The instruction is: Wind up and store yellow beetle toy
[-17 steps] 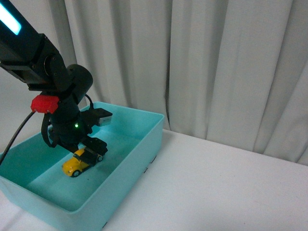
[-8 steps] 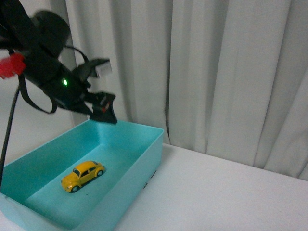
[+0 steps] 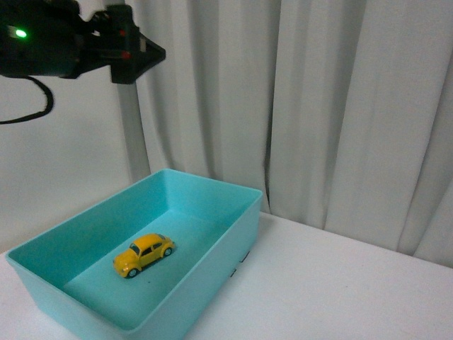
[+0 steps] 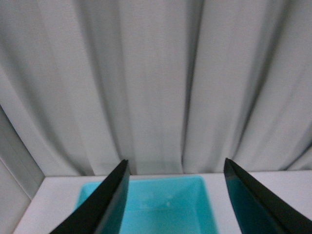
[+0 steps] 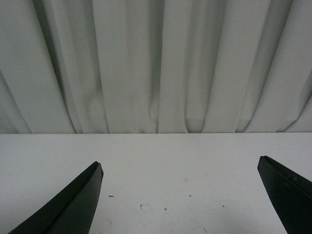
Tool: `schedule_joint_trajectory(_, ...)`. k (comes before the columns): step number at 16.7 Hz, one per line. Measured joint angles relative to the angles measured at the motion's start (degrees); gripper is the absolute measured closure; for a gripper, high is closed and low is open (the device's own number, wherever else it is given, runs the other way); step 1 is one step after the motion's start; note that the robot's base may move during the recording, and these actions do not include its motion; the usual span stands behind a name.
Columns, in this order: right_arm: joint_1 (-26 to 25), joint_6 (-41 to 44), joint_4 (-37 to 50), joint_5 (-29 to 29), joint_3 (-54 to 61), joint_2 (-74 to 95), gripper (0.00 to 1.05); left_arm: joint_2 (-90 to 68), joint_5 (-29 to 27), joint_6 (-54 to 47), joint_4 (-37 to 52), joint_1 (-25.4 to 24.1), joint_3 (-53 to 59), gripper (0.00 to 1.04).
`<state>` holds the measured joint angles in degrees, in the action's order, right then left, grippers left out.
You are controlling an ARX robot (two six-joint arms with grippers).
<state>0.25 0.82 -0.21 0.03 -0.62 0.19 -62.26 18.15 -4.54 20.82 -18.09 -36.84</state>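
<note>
Since a second ago, the left end effector [image 3: 134, 53] is being raised, empty and wide, to upper left; yellow beetle toy [image 3: 144, 254] is being left in the bin [image 3: 212, 244], where leftover wind-up could roll it.

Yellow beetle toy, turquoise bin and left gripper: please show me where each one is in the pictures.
yellow beetle toy [image 3: 144, 254], front view, on its roof.
turquoise bin [image 3: 239, 228], front view, on its outer side wall.
left gripper [image 4: 176, 202], left wrist view, midway between its open fingertips.

Left gripper [image 3: 145, 51] raised high; both jaws spread.
</note>
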Motion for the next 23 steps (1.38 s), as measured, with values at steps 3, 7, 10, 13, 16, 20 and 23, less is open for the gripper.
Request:
schedule_joint_trajectory(3, 0.00, 0.00, -0.02, -0.02, 0.00, 0.00, 0.07, 12.74, -2.03, 2.71, 0.02, 2.64, 7.74, 0.64)
schedule_joint_trajectory(7, 0.00, 0.00, 0.00, -0.11, 0.00, 0.00, 0.07, 21.31, -8.17, 4.22, 2.12, 8.17, 20.52, 1.03)
schedule_joint_trajectory(10, 0.00, 0.00, 0.00, 0.00, 0.00, 0.00, 0.07, 26.10, -10.47, 4.31, 3.21, 10.60, 24.04, 1.03)
schedule_joint_trajectory(13, 0.00, 0.00, 0.00, 0.00, 0.00, 0.00, 0.07, 30.88, -16.00, 4.37, 1.70, 14.86, 28.85, 1.03)
schedule_joint_trajectory(16, 0.00, 0.00, 0.00, 0.02, 0.00, 0.00, 0.07, 34.99, -18.18, 4.35, 0.48, 18.25, 30.75, 1.03)
schedule_joint_trajectory(20, 0.00, 0.00, 0.00, 0.00, 0.00, 0.00, 0.07, 40.19, -18.18, 4.33, -2.58, 18.08, 33.40, 1.03)
schedule_joint_trajectory(23, 0.00, 0.00, 0.00, -0.02, 0.00, 0.00, 0.07, 43.82, -18.18, 4.35, -4.90, 18.08, 34.29, 1.03)
